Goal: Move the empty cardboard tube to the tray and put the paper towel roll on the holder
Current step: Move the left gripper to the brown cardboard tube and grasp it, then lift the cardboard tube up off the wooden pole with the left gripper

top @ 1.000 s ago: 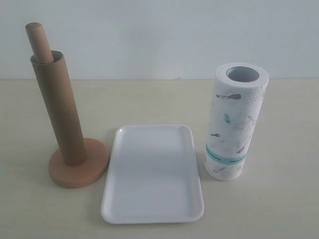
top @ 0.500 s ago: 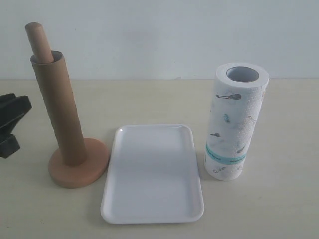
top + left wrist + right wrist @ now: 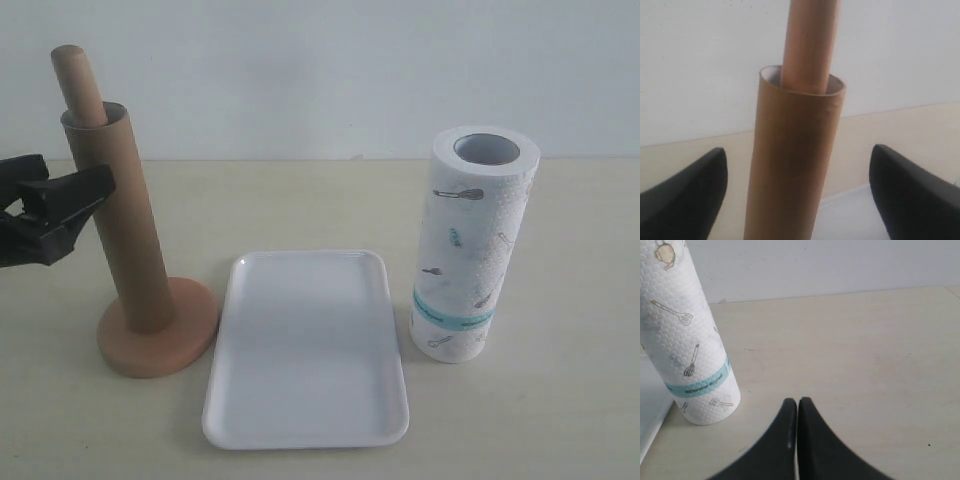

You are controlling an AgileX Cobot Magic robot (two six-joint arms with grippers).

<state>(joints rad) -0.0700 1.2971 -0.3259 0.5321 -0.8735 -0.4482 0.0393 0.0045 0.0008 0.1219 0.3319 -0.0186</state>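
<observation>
The brown cardboard tube (image 3: pixel 120 215) (image 3: pixel 790 165) stands slid over the wooden holder's pole (image 3: pixel 80 85) (image 3: pixel 810 45), whose round base (image 3: pixel 160 345) rests on the table left of the white tray (image 3: pixel 310 350). My left gripper (image 3: pixel 85 190) (image 3: pixel 797 190) is open just left of the tube's upper half; in the left wrist view its black fingers (image 3: pixel 685 195) stand wide on either side of the tube, not touching it. The paper towel roll (image 3: pixel 472 245) (image 3: pixel 687 345) stands upright right of the tray. My right gripper (image 3: pixel 798 402) is shut and empty, low over the table beside the roll, out of the exterior view.
A pale wall runs behind the beige table (image 3: pixel 570 300). A corner of the tray (image 3: pixel 647 405) shows at the edge of the right wrist view, and part of it (image 3: pixel 850 215) shows behind the tube in the left wrist view.
My left gripper has come in from the left edge, sinking and moving right until its open fingers are beside the tube's upper half. Tube, roll and tray have not moved.
</observation>
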